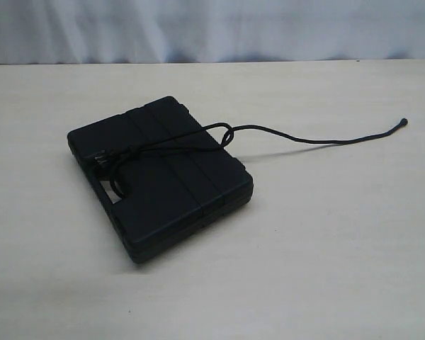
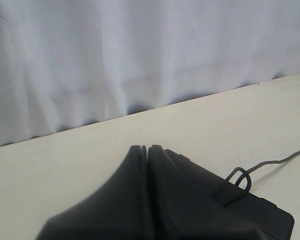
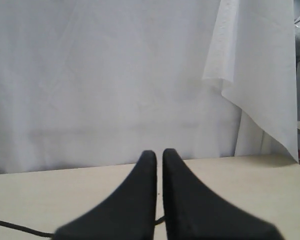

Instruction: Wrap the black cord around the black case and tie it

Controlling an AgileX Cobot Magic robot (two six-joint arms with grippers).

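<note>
Table (image 1: 340, 248) bears diagonal black case (image 1: 171, 202), black cord (image 1: 319, 141) trailing right; both end effectors (image 2: 146, 148) (image 3: 160, 153) closed.

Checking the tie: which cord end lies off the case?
The small knobbed end, trailing out over the table; the frayed end sits on the black case.

We see a flat rectangular black plastic case (image 1: 163, 185) lying on a pale wooden table (image 1: 326, 269). A thin black braided cord (image 1: 297, 139) crosses its ribbed lid, bunches by the handle slot (image 1: 115, 188), loops at the case's right edge, then trails across the table to a small knobbed tip (image 1: 404, 122). White cloth (image 1: 212, 28) hangs behind.
</note>
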